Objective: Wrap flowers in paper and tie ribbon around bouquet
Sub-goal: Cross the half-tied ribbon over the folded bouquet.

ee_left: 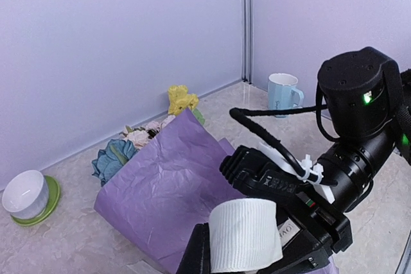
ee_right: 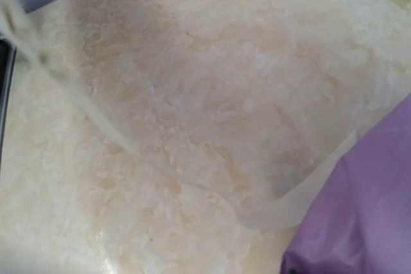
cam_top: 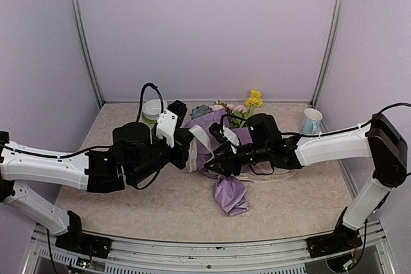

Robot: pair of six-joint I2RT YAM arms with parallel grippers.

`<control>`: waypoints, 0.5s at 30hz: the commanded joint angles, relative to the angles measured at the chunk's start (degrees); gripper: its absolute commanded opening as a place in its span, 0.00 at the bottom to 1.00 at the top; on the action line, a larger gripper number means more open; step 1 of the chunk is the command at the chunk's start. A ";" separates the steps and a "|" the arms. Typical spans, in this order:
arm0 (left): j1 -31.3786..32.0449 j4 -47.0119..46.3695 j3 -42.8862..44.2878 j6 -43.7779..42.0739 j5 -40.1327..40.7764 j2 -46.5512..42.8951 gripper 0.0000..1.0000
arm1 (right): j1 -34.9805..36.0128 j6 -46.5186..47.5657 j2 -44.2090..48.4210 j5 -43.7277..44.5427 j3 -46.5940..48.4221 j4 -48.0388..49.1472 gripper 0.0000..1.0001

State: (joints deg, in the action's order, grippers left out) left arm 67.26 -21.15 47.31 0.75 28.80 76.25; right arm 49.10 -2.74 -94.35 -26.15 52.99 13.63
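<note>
Tying step: the paper is already round the flowers and the ribbon is in hand at the table's middle.

The table [cam_top: 128,203] carries the bouquet [cam_top: 215,125] mid-surface, its wide end toward the far edge, where the flowers [cam_top: 254,101] show above the paper [ee_left: 167,184], and its narrow tail toward the near edge; the left gripper [cam_top: 188,147] is clenched on the ribbon [ee_left: 243,234] just beside the cone; the right gripper [cam_top: 217,160] sits close on the cone's other side, and I cannot tell whether its jaws are parted; next, I judge, the loose length on the table must be taken up, crossed and drawn snug without crushing the thin paper; the white bowl [cam_top: 153,110] on its green saucer [ee_left: 50,200], toward the far-left corner, shows nothing inside; the blue mug [cam_top: 311,121] stands by the right edge, its inside too small to read.
</note>
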 commanded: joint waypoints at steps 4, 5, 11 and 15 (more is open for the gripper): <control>0.21 0.85 1.37 -0.51 0.94 -2.32 0.00 | -0.10 -1.57 -2.13 -2.40 1.78 4.62 0.20; 0.28 0.93 1.30 -0.23 0.95 -2.37 0.00 | -0.09 -1.64 -2.22 -2.41 1.96 4.67 0.13; -1.88 4.26 -3.92 6.65 3.91 -3.52 0.00 | -0.32 -2.21 -0.33 0.81 1.97 1.41 0.00; -1.49 10.24 -9.52 15.35 5.28 3.29 0.00 | -0.46 -3.30 3.00 2.52 0.73 -0.39 0.00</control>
State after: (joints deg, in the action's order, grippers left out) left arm 65.67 -18.72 43.13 7.29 31.88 73.80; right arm 49.04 -4.58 -95.57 -25.76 53.74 15.22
